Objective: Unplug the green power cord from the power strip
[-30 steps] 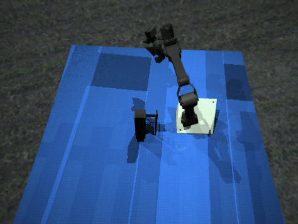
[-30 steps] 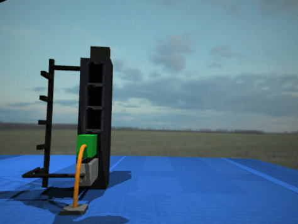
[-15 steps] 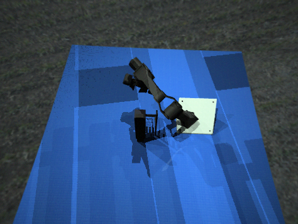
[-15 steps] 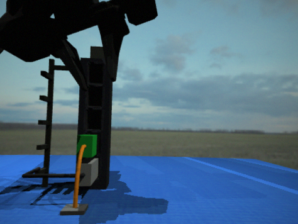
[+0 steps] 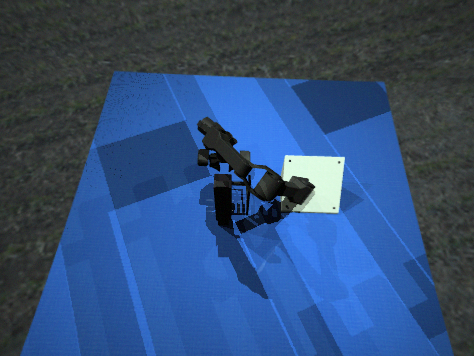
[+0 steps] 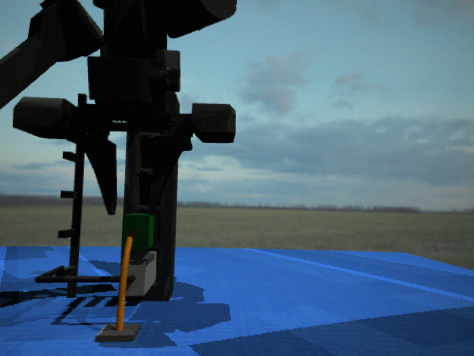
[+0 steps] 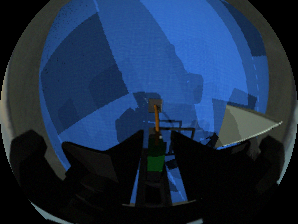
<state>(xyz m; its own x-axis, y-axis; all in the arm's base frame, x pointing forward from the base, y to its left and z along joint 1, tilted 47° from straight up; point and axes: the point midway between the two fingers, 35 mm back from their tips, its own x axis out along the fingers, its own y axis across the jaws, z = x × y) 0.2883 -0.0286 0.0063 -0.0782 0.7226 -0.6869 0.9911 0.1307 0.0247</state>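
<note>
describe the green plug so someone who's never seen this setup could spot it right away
Find the tall black tower standing on the blue table. Low on its front face, just above a pale grey block, sits the green plug. It is the only green thing there, and an orange cord curves down from it to a small grey base.
</note>
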